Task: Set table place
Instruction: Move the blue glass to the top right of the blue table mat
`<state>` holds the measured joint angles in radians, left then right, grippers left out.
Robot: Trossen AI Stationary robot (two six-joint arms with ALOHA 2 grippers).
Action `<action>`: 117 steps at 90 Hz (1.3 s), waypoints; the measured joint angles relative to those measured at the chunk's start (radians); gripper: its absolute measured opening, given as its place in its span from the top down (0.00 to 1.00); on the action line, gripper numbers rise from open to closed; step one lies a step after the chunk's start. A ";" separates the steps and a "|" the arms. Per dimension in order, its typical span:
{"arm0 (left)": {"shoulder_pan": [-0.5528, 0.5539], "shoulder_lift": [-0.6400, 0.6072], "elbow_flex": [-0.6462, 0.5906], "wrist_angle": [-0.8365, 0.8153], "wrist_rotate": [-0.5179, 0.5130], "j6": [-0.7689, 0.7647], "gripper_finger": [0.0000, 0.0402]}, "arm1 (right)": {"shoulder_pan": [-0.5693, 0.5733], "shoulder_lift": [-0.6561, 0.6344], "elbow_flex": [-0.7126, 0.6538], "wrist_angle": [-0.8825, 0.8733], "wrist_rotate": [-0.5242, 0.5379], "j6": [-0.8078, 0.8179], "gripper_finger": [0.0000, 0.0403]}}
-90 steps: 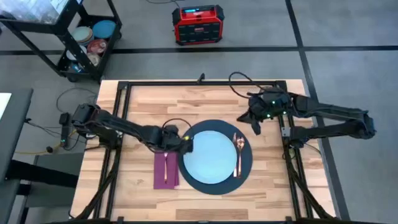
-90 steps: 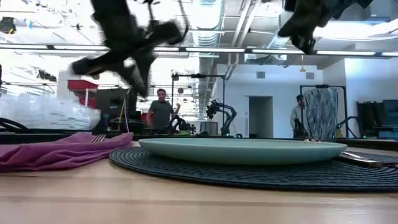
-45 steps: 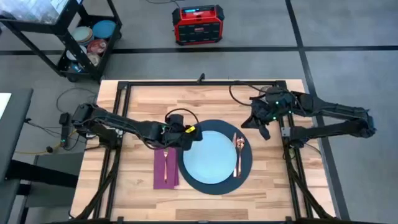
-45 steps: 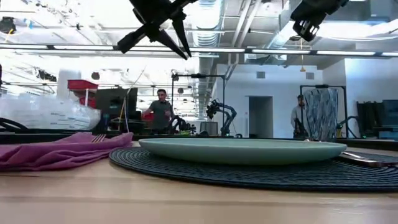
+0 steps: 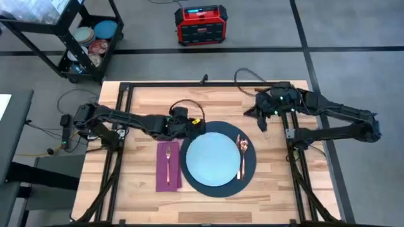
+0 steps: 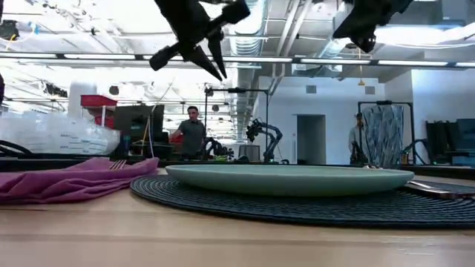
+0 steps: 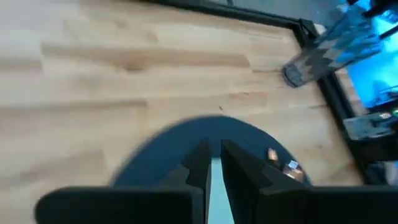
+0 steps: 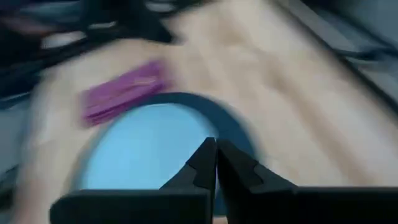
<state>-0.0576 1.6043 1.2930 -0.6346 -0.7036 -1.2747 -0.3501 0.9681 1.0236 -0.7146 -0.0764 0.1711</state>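
Observation:
A dark round mat (image 5: 247, 169) lies on the table (image 5: 145, 101), with a pale blue plate (image 5: 213, 157) on it. On the mat, to the plate's right, lies copper cutlery (image 5: 242, 154). Left of the mat a magenta napkin (image 5: 168, 169) lies flat, and a copper fork (image 5: 168, 153) rests on it. My left gripper (image 5: 197, 127) hangs in the air over the mat's far left edge. Its fingers (image 7: 201, 163) are shut to a narrow slit and hold nothing. My right gripper (image 5: 259, 121) hovers shut and empty beyond the mat's far right side.
A black cart (image 5: 88, 38) with dishes stands off the table's far left corner. A red box (image 5: 201, 25) sits on the floor beyond the far edge. Bare wood lies on the far half of the table and along its near edge. People stand in the room behind (image 6: 193, 133).
My left gripper has risen and drawn back from the plate's left rim toward the table's far edge. It now hangs over the mat's far left edge. Plate, napkin and cutlery lie as before.

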 joint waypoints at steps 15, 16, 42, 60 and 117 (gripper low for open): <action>0.110 0.001 0.000 0.049 0.025 0.262 0.95 | -0.150 0.232 0.223 -0.392 0.214 -0.150 1.00; 0.117 0.001 0.000 0.056 0.032 0.282 0.95 | -0.162 0.248 0.237 -0.412 0.222 -0.159 1.00; 0.235 0.001 0.000 0.116 0.316 0.560 0.95 | -0.433 0.393 0.342 -0.518 0.079 -0.341 0.92; 0.235 0.001 0.000 0.118 0.336 0.628 0.95 | -0.456 0.394 0.327 -0.575 -0.009 -0.359 0.64; 0.237 0.001 -0.001 0.101 0.341 0.655 0.95 | -0.519 0.419 0.008 -0.501 0.094 -0.268 0.52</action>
<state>0.1795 1.6051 1.2922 -0.5341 -0.3629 -0.6202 -0.8689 1.3869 1.0316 -1.2154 0.0180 -0.0967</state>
